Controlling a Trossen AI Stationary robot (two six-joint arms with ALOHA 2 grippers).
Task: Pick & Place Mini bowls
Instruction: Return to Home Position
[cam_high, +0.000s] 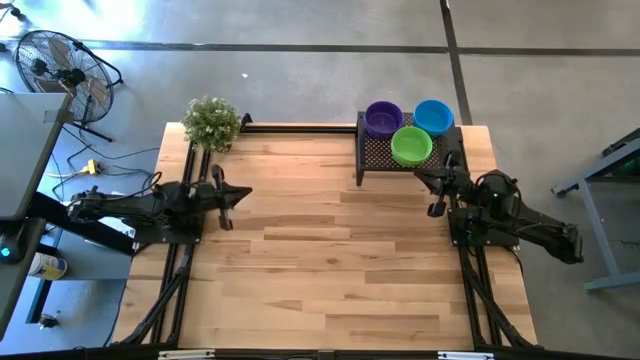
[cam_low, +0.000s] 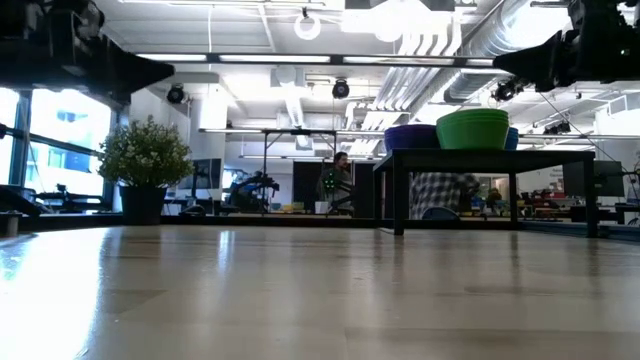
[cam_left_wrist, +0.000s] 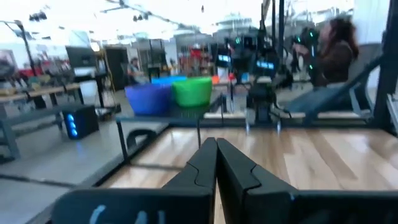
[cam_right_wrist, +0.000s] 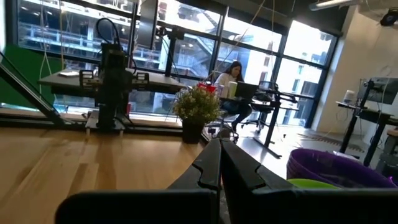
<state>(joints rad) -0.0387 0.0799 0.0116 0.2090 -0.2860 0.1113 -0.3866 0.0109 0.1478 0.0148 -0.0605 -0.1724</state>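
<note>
The light wooden table (cam_high: 330, 260) carries a black wire-mesh tray (cam_high: 375, 155) on legs at its far right corner. A leafy green potted plant (cam_high: 211, 123) stands at the far left corner. A round floor fan (cam_high: 60, 65) stands off the table to the left. The surface between the two arms is unobstructed.

Mini bowls: three stacks of small round plastic bowls rest on the tray, close together.
- purple stack (cam_high: 383, 118): far edge
- blue stack (cam_high: 434, 116): beside the purple stack
- green stack (cam_high: 411, 146): in front of both

Left gripper (cam_high: 243, 194): above the table's left side, well apart from the tray. Its fingers are pressed together at the tips, with nothing between them.

Right gripper (cam_high: 424, 179): just beside the tray's near edge. Its fingers (cam_right_wrist: 208, 163) are likewise closed tip to tip and empty.
</note>
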